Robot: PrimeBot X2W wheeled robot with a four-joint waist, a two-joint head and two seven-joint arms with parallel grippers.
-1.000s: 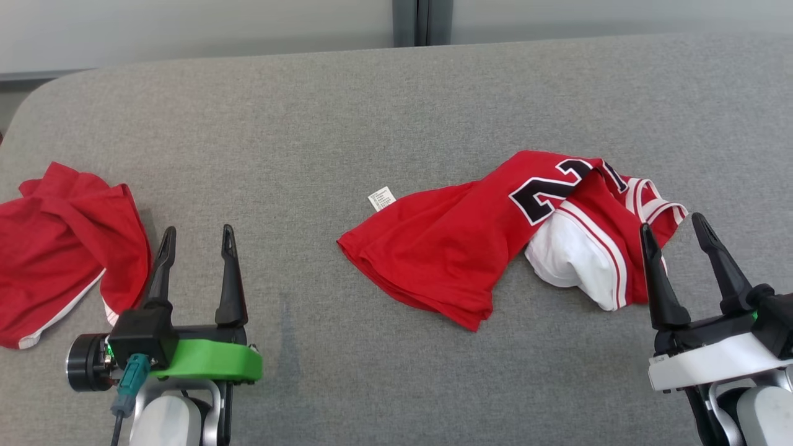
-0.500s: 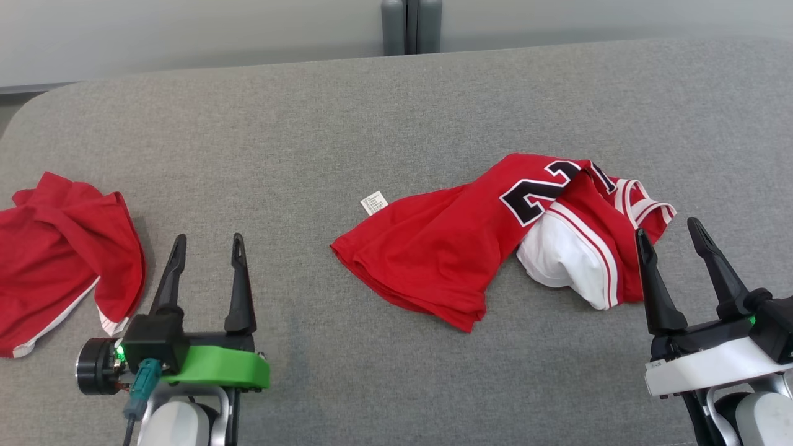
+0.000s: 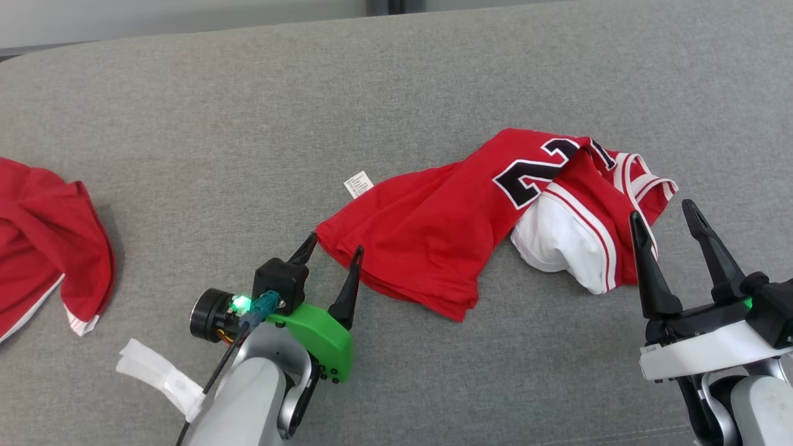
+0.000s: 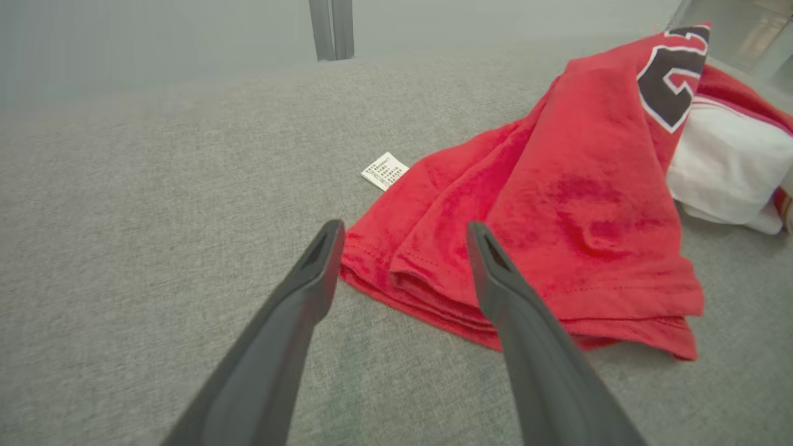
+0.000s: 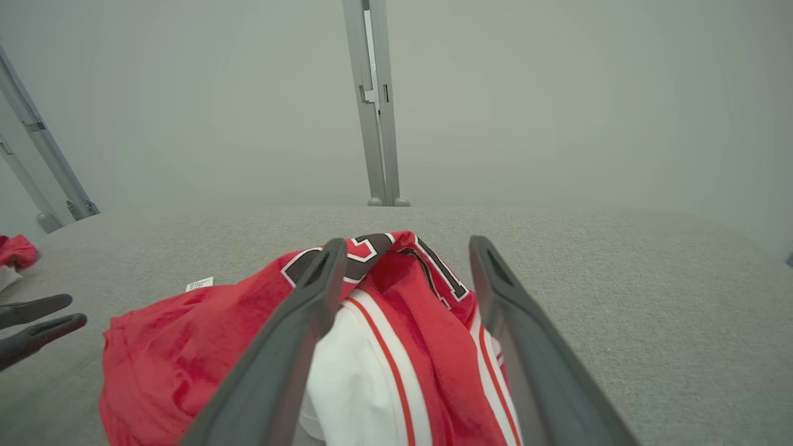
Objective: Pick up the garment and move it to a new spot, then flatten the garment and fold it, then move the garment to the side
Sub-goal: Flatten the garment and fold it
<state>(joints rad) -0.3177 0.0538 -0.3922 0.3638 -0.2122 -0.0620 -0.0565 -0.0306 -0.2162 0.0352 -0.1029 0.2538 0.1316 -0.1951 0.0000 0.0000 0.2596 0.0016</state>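
The left gripper [image 3: 334, 246] has its two dark fingers spread wide and holds nothing. Its tips are at the near left corner of the task's garment, a crumpled red jersey with a black number edged in white [image 3: 433, 229]. The right gripper [image 3: 660, 210] is equally wide apart and empty, just beside the jersey's striped right end. Everything lies on a broad grey woven fabric surface [image 3: 248, 124], with the jersey right of its middle. From the head the hem looks like one thick edge, but the left wrist view [image 4: 404, 228] shows the jersey [image 4: 557, 204] folded into several stacked layers, with the corner between the fingers; whether they touch the cloth cannot be told. The right wrist view [image 5: 407, 243] looks along the jersey [image 5: 161, 359], and its own fingers hide part of the number. It also takes in a pale wall, a grey upright post [image 5: 372, 105] and the other gripper's fingers [image 5: 37, 322] at its left edge. A second bunched red cloth with white trim [image 3: 43, 235] lies well apart at the far left. A small white printed care label [image 3: 359, 184] sticks out flat from the jersey's far edge.
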